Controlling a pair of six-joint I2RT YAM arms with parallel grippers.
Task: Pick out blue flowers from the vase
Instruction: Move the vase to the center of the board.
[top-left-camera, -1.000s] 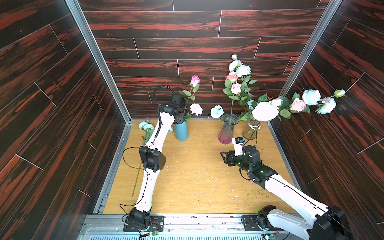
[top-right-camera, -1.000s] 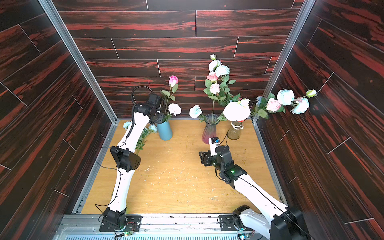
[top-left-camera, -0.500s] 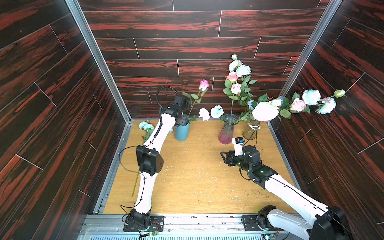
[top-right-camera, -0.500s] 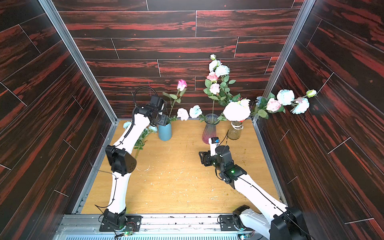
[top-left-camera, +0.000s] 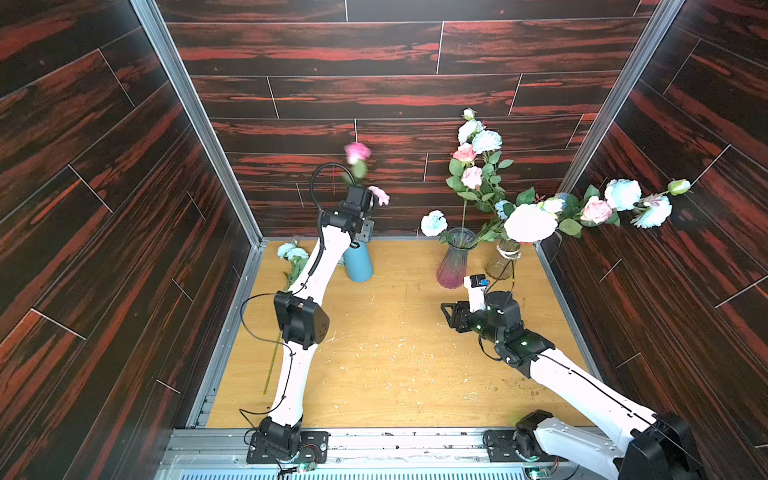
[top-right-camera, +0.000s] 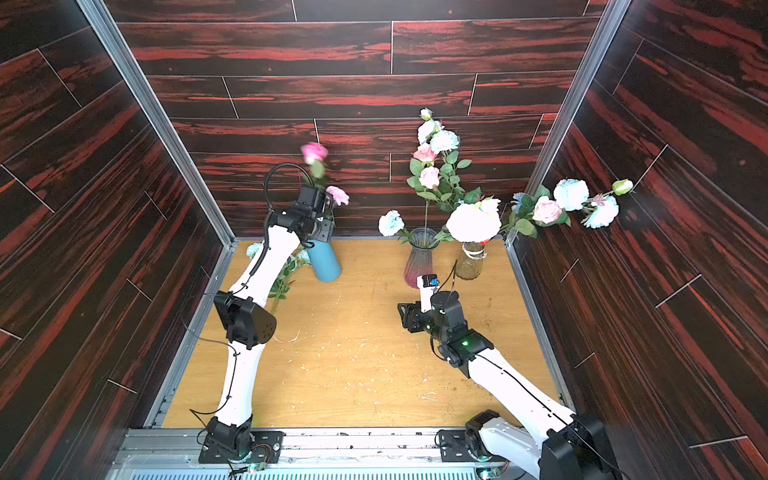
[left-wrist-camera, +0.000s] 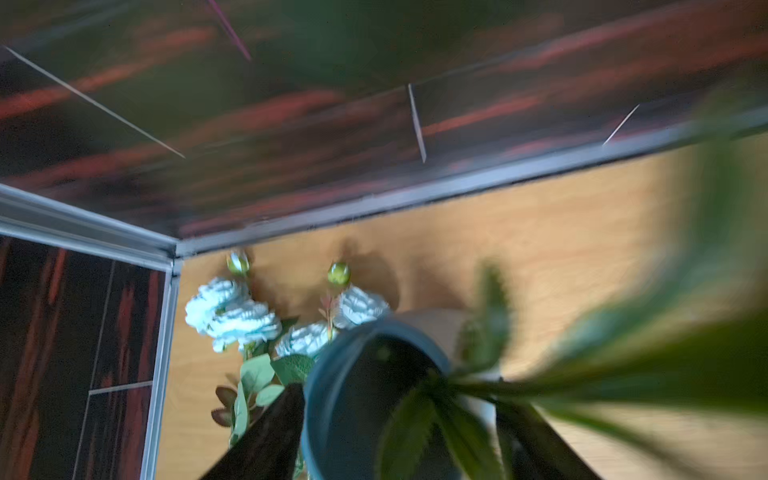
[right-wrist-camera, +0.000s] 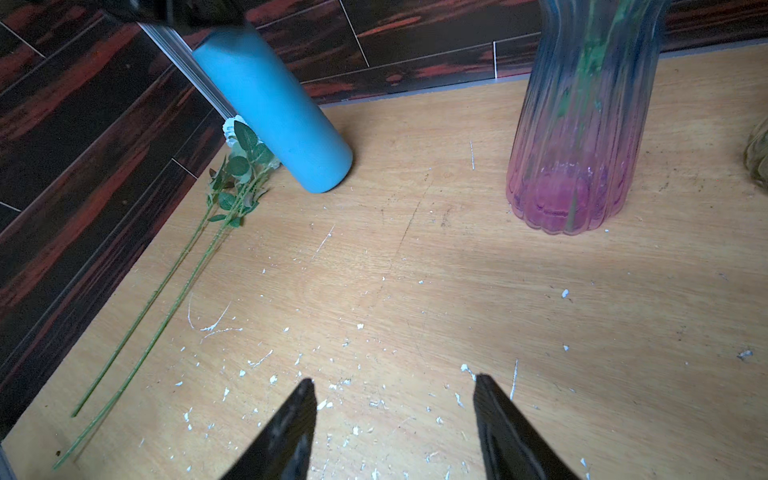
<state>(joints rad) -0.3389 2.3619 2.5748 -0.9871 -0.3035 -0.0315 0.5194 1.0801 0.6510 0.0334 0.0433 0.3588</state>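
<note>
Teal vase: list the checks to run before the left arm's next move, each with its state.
1. Left gripper jaws apart above the teal vase: ok.
2. Teal vase upright: ok.
3. Only pink blooms show above it: ok.
4. Picked blue flowers lie on the table: ok.
5. Pink glass vase emptied of blue: not ok, a blue bloom stands in it.
6. Right gripper open, empty: ok.

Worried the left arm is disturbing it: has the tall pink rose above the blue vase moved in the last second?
Yes. The pink rose swung away from the purple vase, to almost straight above the blue vase.
</note>
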